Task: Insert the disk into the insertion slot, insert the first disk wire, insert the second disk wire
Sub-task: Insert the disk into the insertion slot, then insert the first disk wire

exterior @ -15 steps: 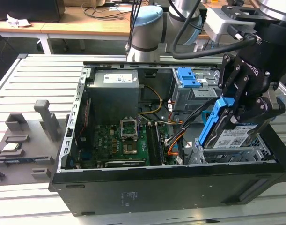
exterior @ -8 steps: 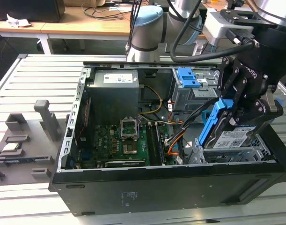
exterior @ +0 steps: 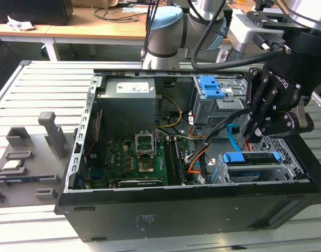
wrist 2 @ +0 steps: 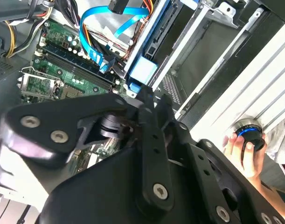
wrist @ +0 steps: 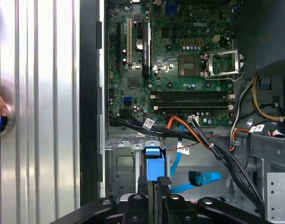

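Showing the disk (exterior: 250, 157) standing on edge in the insertion slot (exterior: 292, 167), at the near corner of the open computer case (exterior: 165, 215) on the exterior view's right. Hanging just above its blue bracket with the gripper (exterior: 254, 132), fingers (wrist: 164, 183) drawn close together in the first wrist view. Trailing a loose blue cable (exterior: 231, 137) beside the slot. Resting a hand (wrist 2: 245, 154) on a blue-lit knob (wrist 2: 248, 132) on the slatted table (exterior: 44, 89).

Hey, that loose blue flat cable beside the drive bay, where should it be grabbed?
Grip the blue cable by the dark plug at its free end, coming down through the open side of the case. The plug looks rigid and lies clear; the flat ribbon would likely fold.
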You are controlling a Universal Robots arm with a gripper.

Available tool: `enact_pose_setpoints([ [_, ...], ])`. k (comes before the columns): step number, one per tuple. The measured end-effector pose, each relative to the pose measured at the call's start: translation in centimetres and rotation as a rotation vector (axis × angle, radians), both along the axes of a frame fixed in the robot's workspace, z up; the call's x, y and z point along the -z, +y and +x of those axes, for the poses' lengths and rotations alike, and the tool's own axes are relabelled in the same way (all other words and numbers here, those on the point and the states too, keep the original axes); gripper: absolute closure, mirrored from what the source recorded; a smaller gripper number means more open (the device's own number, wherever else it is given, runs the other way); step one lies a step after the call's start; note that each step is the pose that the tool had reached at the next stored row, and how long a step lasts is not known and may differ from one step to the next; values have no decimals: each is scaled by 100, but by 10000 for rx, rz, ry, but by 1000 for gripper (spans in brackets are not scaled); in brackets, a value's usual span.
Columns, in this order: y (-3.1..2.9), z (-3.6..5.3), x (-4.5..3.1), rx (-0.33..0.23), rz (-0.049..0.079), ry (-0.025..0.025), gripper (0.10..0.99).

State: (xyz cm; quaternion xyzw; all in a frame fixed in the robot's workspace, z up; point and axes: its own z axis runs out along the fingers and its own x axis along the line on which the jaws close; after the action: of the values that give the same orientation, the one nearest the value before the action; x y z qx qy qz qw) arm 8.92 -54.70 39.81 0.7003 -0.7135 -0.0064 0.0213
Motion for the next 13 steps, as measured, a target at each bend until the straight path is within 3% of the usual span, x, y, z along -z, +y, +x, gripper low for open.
enact_pose_setpoints([
  [1, 0, 0, 1, 0, -1, 0, 847],
  [3, 0, 0, 2, 0, -5, 0, 980],
  [13, 0, 29, 11, 0, -16, -1, 980],
])
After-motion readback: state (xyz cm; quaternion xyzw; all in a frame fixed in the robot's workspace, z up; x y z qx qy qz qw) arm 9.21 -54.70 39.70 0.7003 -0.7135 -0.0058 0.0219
